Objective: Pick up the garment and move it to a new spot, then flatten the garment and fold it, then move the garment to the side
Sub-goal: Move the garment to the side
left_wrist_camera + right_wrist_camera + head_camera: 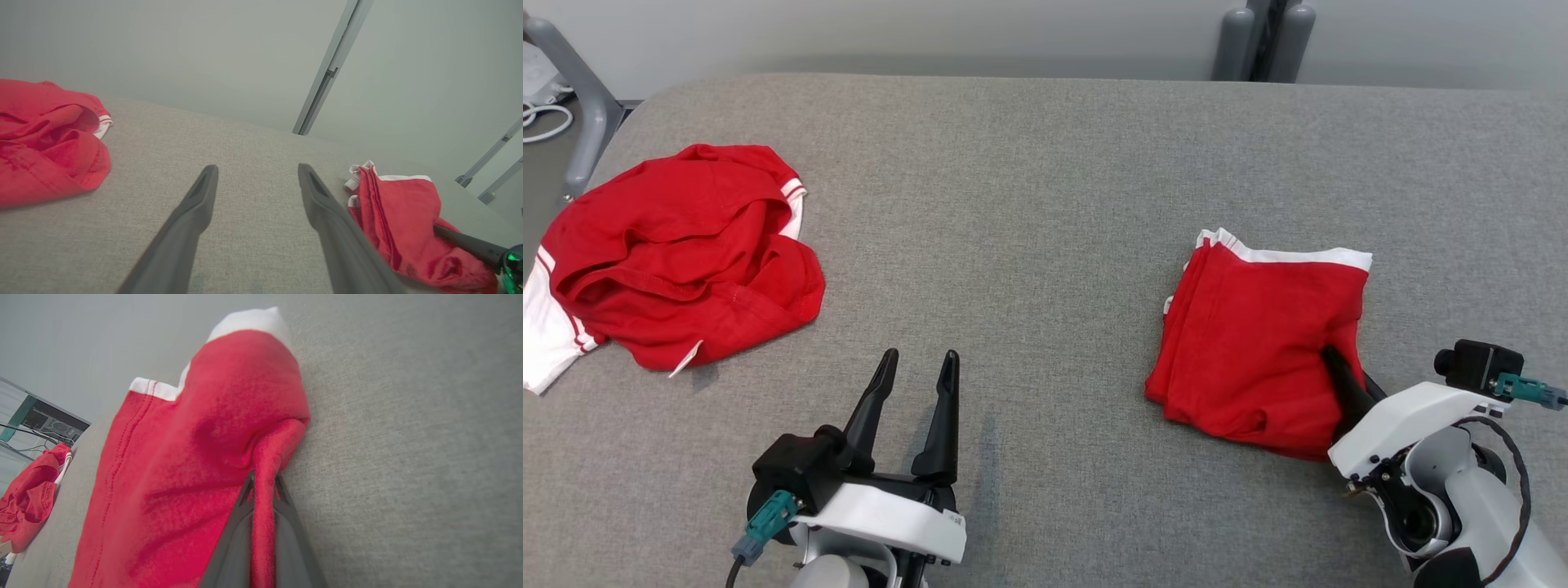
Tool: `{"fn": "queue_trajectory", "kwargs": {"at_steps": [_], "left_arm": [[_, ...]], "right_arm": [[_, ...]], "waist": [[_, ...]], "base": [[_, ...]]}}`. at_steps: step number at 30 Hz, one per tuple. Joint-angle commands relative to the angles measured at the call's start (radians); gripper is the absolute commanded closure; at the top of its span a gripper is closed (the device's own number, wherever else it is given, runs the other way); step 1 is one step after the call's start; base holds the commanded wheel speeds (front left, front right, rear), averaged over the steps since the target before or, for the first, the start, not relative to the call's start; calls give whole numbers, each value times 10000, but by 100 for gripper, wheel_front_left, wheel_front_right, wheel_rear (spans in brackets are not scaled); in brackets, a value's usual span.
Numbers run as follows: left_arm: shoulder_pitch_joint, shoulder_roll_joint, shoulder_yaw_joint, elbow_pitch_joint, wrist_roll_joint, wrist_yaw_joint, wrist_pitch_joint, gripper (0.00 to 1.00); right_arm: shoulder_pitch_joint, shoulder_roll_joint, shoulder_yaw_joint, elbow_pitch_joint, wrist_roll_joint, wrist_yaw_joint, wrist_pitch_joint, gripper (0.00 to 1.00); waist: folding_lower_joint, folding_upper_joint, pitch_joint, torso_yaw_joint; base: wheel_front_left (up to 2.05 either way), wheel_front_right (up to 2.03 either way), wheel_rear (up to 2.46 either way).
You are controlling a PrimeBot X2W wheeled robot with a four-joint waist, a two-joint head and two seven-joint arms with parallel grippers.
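lying lengthwise, the folded garment points its white-trimmed end away.

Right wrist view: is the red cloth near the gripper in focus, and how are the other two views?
Right wrist view: the folded garment is soft and blurred near the right gripper; left wrist view: the left gripper is blurred, the wall hazy; head view: sharp, even light, faint shadows.

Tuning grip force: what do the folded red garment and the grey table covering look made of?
The folded garment: soft knit, probably cotton jersey, matte. It shows a fine knit grain, a stitched hem and a ridge pinched up in the right gripper. The table covering: grey woven fabric, matte and heathered, with the weave texture visible. What's under it can't be told.
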Motion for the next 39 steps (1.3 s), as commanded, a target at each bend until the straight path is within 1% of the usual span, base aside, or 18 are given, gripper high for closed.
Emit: {"fn": "queue_trajectory", "kwargs": {"at_steps": [1, 5, 9, 14, 17, 21, 22, 26, 28, 31, 35, 39], "left_arm": [[-156, 43, 5, 24, 73, 4, -46, 0], [-84, 41, -16, 43, 162, -21, -46, 0], [-14, 43, -42, 23, 219, -61, -46, 0], [-10, 41, -188, -98, 329, -127, -46, 0], [-211, 43, -338, -185, 488, -199, -46, 0], [-573, 44, -568, -217, 922, -403, -35, 0], [-841, 41, -741, -156, 1259, -609, -33, 0], [-1419, 46, -960, -183, 1896, -970, -33, 0], [-1694, 46, -1045, -300, 2140, -1093, -32, 0], [-2063, 49, -1199, -491, 2262, -1284, -33, 0], [-2543, 126, -1440, -823, 2547, -1414, -35, 0], [-2879, 342, -1549, -1269, 2786, -1468, -33, 0]], "right_arm": [[-86, -38, 16, 35, 23, -3, -84, 100], [-190, -281, 302, 233, 72, -4, -453, 100], [-313, -546, 696, 387, -30, -4, -748, 100], [-519, -970, 1196, 353, -136, -4, -897, 100], [-800, -1323, 1632, 204, -323, -4, -871, 100], [-1392, -1938, 2232, -91, -514, -4, -870, 100], [-1741, -2289, 2503, -220, -593, -4, -937, 100], [-2578, -3106, 3005, -433, -735, -4, -1141, 100], [-3066, -3589, 3389, -516, -986, -6, -1295, 100], [-3684, -4214, 3852, -353, -1134, -4, -1546, 100], [-4440, -4843, 3996, 79, -891, -6, -1937, 100], [-4949, -5424, 4098, 677, -1064, -6, -2288, 100]], "waist": [[0, 0, -13, -17], [0, 0, -125, -197], [0, 0, -248, -517], [0, 0, -211, -1101], [0, 0, 75, -1529], [0, 0, 778, -2145], [0, 0, 1212, -2430], [0, 0, 2181, -2979], [0, 0, 2711, -3222], [0, 0, 3307, -3480], [0, 0, 3942, -3750], [0, 0, 4334, -3955]], "base": [[0, 0, 0], [0, 0, 0], [0, 0, 0], [0, 0, 0], [0, 0, 0], [0, 0, 0], [0, 0, 0], [0, 0, 0], [0, 0, 0], [0, 0, 0], [0, 0, 0], [0, 0, 0]]}}
